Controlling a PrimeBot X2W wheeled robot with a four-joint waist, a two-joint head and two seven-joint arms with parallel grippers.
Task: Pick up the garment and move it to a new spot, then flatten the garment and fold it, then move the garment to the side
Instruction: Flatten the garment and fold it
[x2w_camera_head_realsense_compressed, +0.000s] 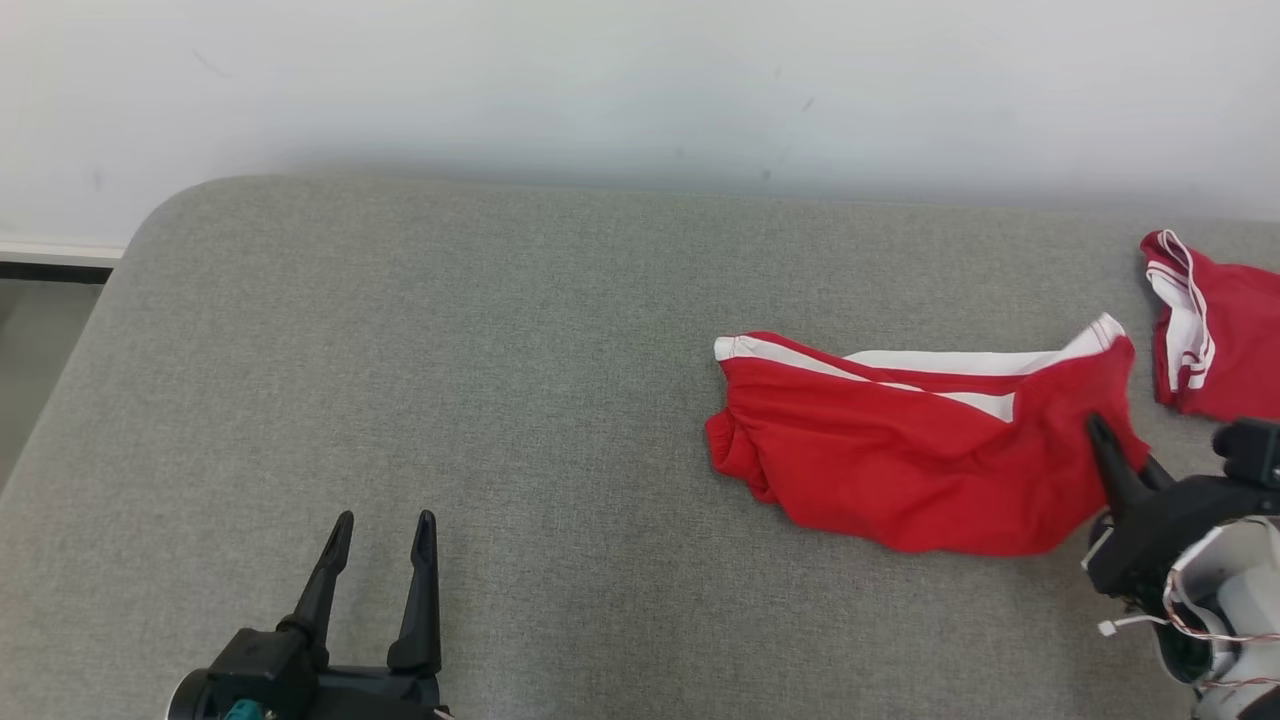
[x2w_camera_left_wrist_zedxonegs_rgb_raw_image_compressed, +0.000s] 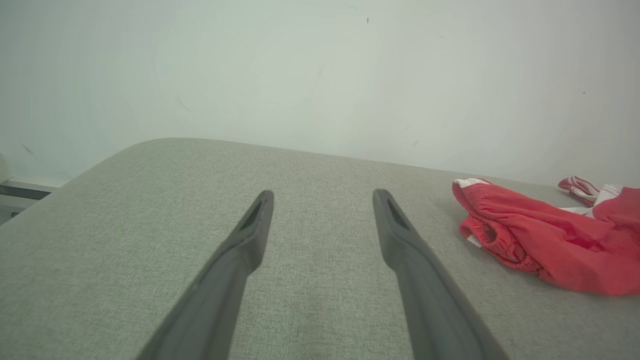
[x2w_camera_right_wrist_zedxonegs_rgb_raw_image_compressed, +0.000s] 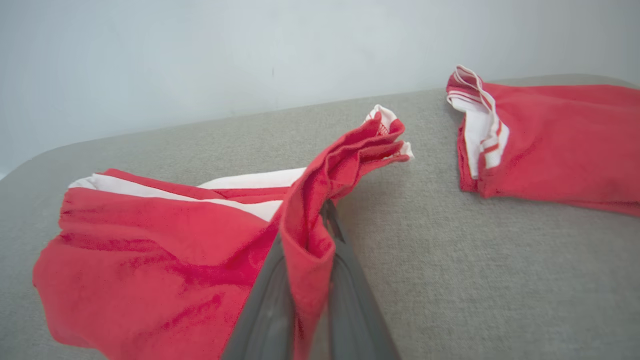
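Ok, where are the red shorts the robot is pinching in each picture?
Head view: shorts, right of centre.
Left wrist view: right edge, middle height.
Right wrist view: lower left to centre, one corner lifted.
Shared landmark: the other red garment, beside the shorts in every view.

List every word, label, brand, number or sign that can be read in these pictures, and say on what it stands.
No text can be read. The red fabric garment with white stripes bears no print or label that shows. The second red garment with white striped trim, the grey woven cushion and the pale wall are plain; the wall's small dark marks are not letters.
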